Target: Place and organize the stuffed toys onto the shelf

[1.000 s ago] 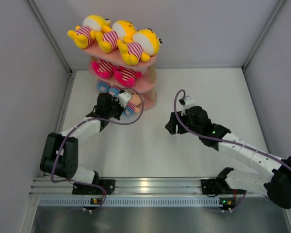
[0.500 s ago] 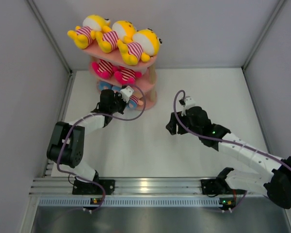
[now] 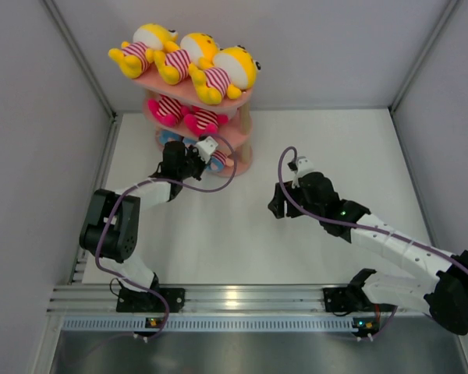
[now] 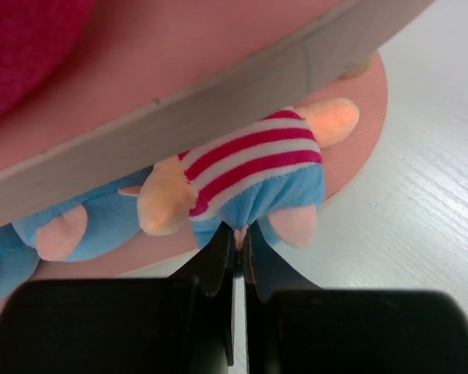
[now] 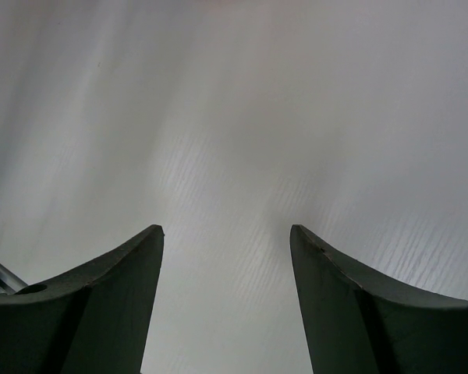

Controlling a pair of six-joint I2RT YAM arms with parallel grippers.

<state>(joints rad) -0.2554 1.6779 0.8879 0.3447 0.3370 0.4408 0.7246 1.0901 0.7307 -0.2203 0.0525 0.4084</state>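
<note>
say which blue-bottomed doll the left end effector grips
The blue-bottomed doll at the bottom board's end, striped shirt showing: the left end effector is shut on its blue fabric; the others lie beside it, ungripped.

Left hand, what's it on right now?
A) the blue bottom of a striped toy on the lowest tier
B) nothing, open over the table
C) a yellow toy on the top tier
A: the left hand pinches the striped toy by its blue bottom on the shelf's lowest board.
</note>
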